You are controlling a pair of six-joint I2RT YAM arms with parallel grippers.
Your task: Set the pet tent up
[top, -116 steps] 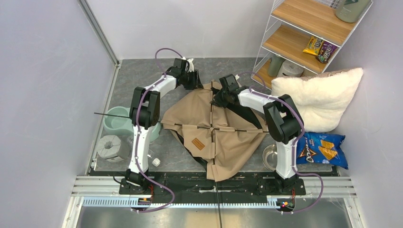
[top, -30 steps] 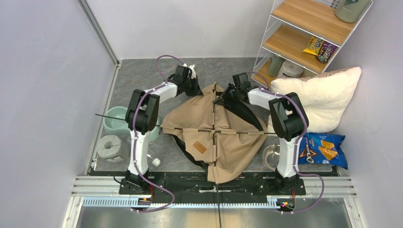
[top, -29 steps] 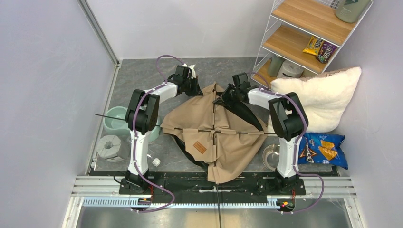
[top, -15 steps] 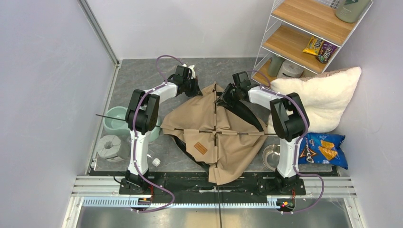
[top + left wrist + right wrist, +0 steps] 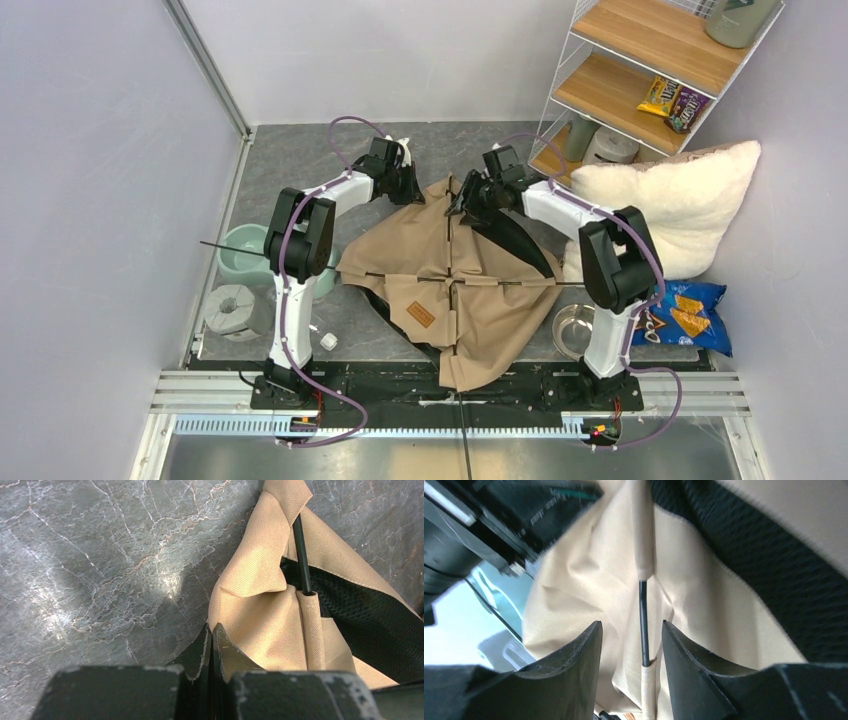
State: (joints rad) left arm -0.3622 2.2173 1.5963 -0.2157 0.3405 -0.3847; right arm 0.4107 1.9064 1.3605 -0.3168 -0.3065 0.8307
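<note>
Since a second ago the right arm's elbow has swung out toward the pillow (image 5: 680,205) and the right gripper (image 5: 468,195) has nudged toward the tent's far corner. Its fingers, shut then, now stand apart. Left arm hasn't budged.

We see the pet tent (image 5: 450,270) lying collapsed mid-table between the two arms. Tan fabric is spread flat, black base peeks out at the near and right edges, and the brown label patch (image 5: 421,314) faces up on the near-left panel. The thin black poles cross at the centre. One end sticks out left over the green bowl (image 5: 245,255); another runs off the near edge.

On the right wrist view, the right gripper (image 5: 631,630) has its fingers wide, one on each side of a bare stretch of pole (image 5: 643,615) between two fabric sleeves. Neither finger touches the pole.

The left gripper (image 5: 408,185) sits at the far-left corner of the tent. On the left wrist view, the left gripper (image 5: 212,635) has its fingers pressed together, tips at the edge of the tan cloth. We can't tell if any cloth is pinched. Just beyond, a pole (image 5: 301,560) enters a sleeve, with black mesh beside it.

Elsewhere, a steel bowl (image 5: 568,325) and a blue chip bag (image 5: 690,315) are near the right arm's base, and a wire shelf (image 5: 640,90) stands far right.
</note>
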